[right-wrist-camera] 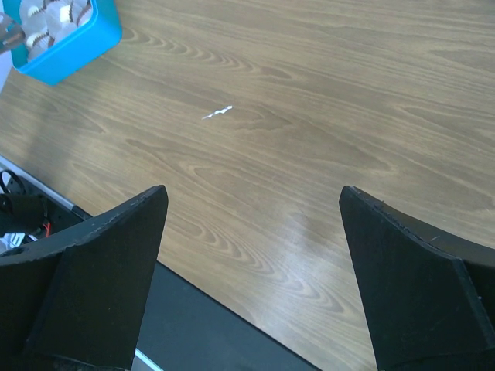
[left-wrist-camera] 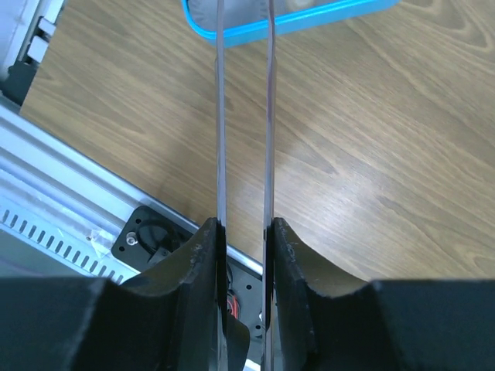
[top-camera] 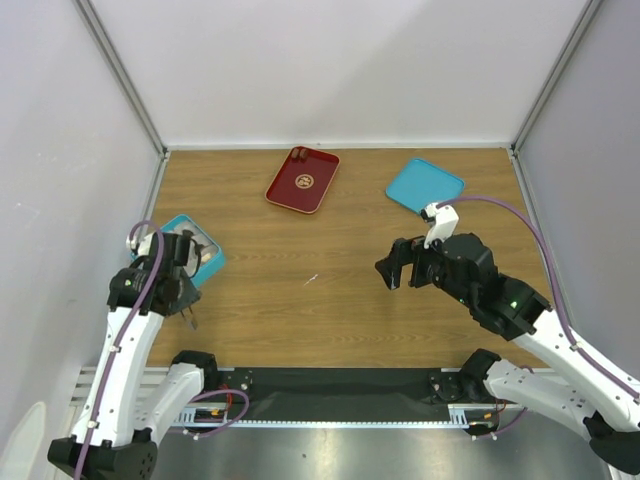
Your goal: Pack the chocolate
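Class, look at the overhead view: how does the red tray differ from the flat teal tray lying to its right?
Colour: the red tray is dark red, while the teal tray is bright blue-green. Load: the red tray carries dark chocolate pieces at its far end, and the teal tray holds nothing. Marking: the red tray has a round pale emblem at its centre, and the teal tray is plain. Both are shallow rounded rectangles lying askew on the wooden table.

Brown chocolate (top-camera: 298, 153), red tray (top-camera: 320, 172), teal box (top-camera: 211, 262)
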`<action>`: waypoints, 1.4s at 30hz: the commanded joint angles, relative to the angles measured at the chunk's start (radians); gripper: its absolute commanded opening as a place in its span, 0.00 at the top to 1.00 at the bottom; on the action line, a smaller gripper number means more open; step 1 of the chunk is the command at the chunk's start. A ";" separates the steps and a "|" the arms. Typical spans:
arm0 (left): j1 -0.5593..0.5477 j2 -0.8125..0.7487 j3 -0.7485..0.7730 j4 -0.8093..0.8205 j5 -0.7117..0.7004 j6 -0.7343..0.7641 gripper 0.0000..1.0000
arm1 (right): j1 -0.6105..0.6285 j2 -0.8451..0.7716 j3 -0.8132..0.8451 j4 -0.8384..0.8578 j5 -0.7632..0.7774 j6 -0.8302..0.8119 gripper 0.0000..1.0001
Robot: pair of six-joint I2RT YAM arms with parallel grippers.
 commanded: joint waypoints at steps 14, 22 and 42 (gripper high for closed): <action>0.053 0.062 -0.076 0.124 -0.041 -0.025 0.63 | 0.051 -0.020 0.059 -0.027 0.076 -0.034 0.00; 0.056 0.063 -0.081 0.127 -0.033 -0.018 0.61 | 0.051 -0.023 0.061 -0.026 0.080 -0.034 0.00; 0.058 0.039 -0.067 0.112 -0.055 -0.028 0.53 | 0.056 -0.023 0.056 -0.009 0.094 -0.048 0.00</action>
